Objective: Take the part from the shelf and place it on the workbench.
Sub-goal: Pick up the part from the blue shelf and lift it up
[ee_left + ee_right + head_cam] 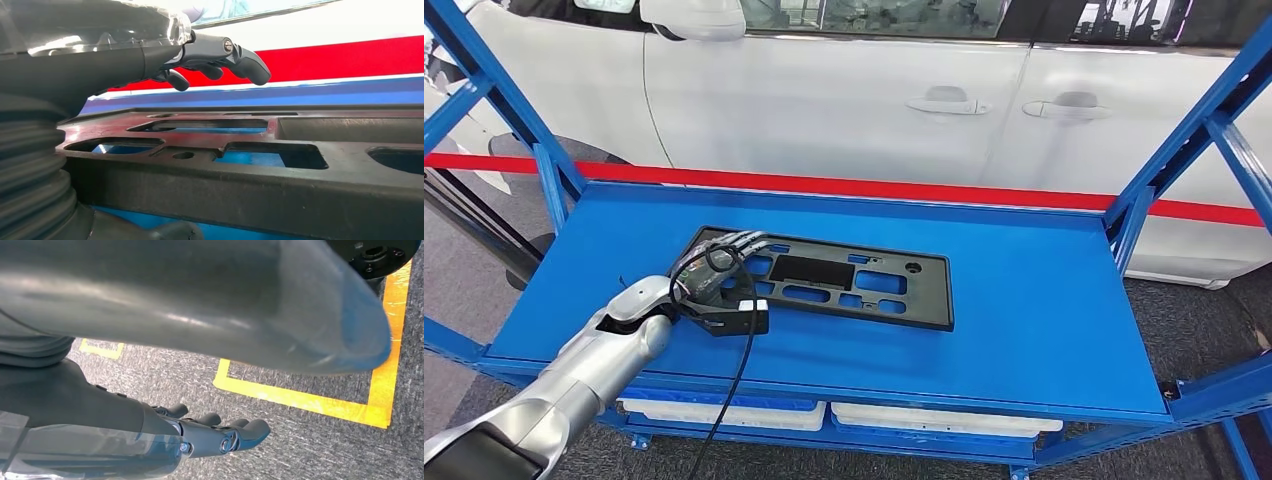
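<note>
Left hand [719, 270] lies over the 9 o'clock end of the black part [844, 285], its dark fingers [742, 240] reaching toward 2 o'clock across that end. From the left wrist camera the fingers [240, 60] hang spread and slightly bent above the part [260, 150], clear of its top face, with nothing between them; the hand is open. Whether the thumb below touches the part's near edge cannot be told. A black cable [742, 370] loops from the wrist and drops toward 6 o'clock over the shelf's front edge.

The part is a flat, long panel with several cutouts, lying on the blue shelf [1024, 330] a little toward 9 o'clock of the shelf's middle. White trays [934, 418] sit on the level beneath. Behind the shelf, toward 12 o'clock, stands a white car [844, 90] with a red stripe [924, 188] running along its lower side.

Right hand [220, 437] hangs over grey carpet [300, 450] marked with yellow tape [300, 400], its fingers loosely extended and empty, so open as well.
</note>
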